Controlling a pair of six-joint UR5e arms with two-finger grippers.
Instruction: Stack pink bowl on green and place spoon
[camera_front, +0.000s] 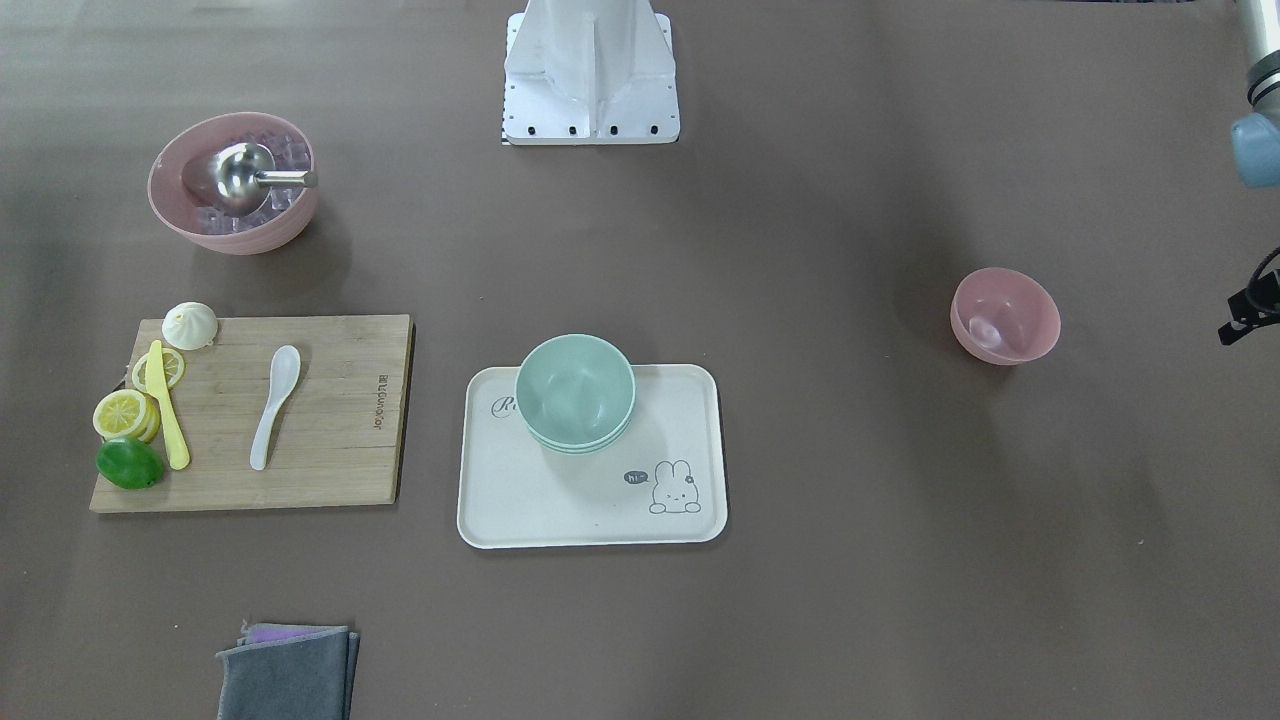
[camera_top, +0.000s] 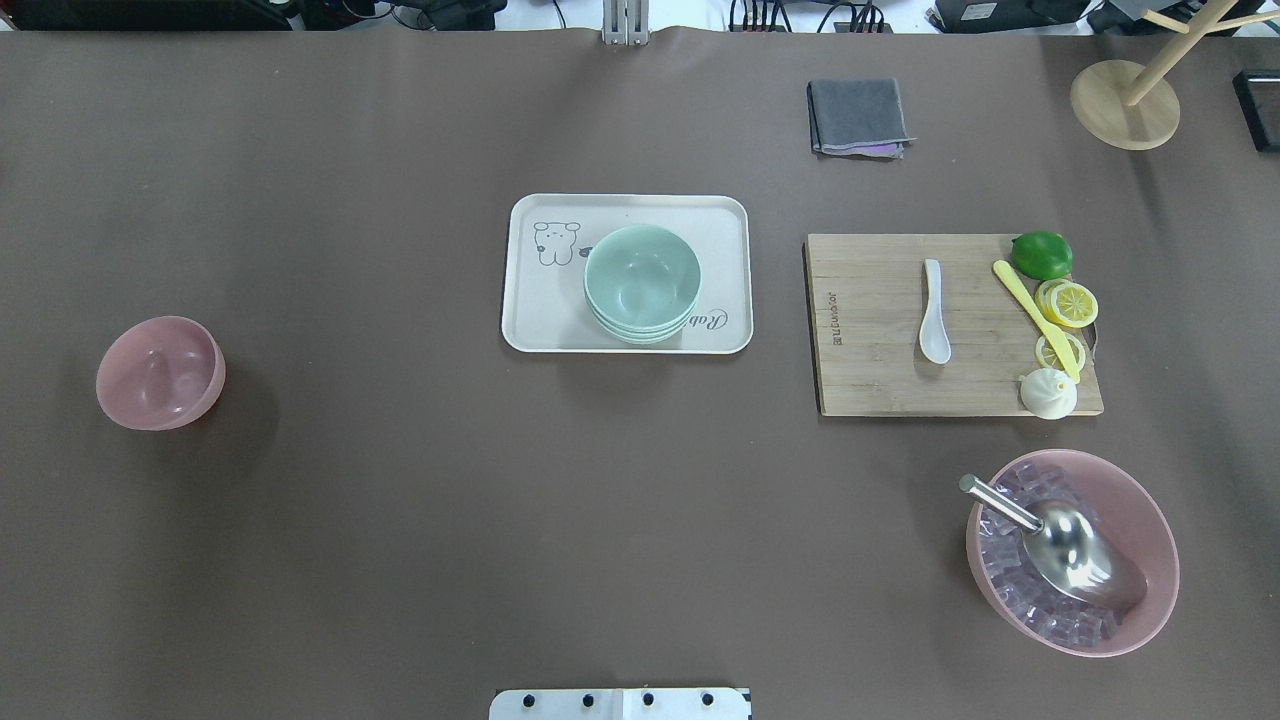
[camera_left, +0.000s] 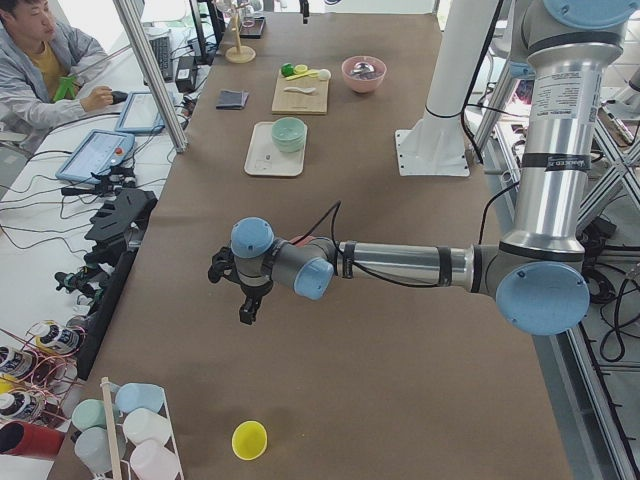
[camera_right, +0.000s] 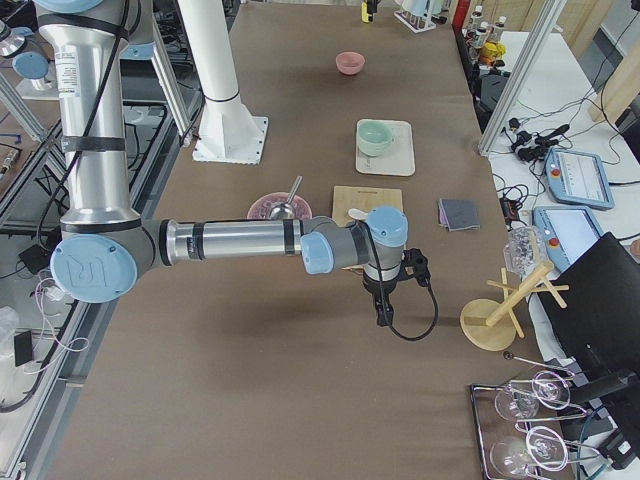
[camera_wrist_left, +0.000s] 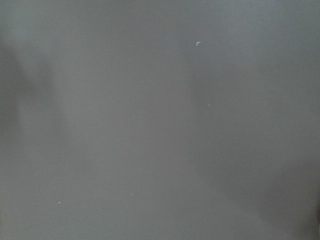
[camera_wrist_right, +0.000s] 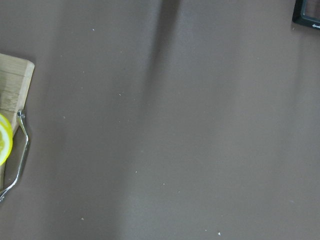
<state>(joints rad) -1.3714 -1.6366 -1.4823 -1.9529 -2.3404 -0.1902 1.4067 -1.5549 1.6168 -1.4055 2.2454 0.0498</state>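
Our left gripper (camera_left: 246, 308) is open. The pink bowl (camera_front: 1005, 318) near it looks light and slippery; grab the rim.

Brown worktop (camera_top: 400, 500). Directly on it:
- small pink bowl (camera_top: 160, 372), alone at the robot's left
- cream tray (camera_top: 530, 320) at centre
- bamboo board (camera_top: 870, 330) beside the tray
- large ice-filled pink bowl (camera_top: 1155, 530), near right
- folded grey cloth (camera_top: 857, 116) and round wooden stand base (camera_top: 1110, 108), far side
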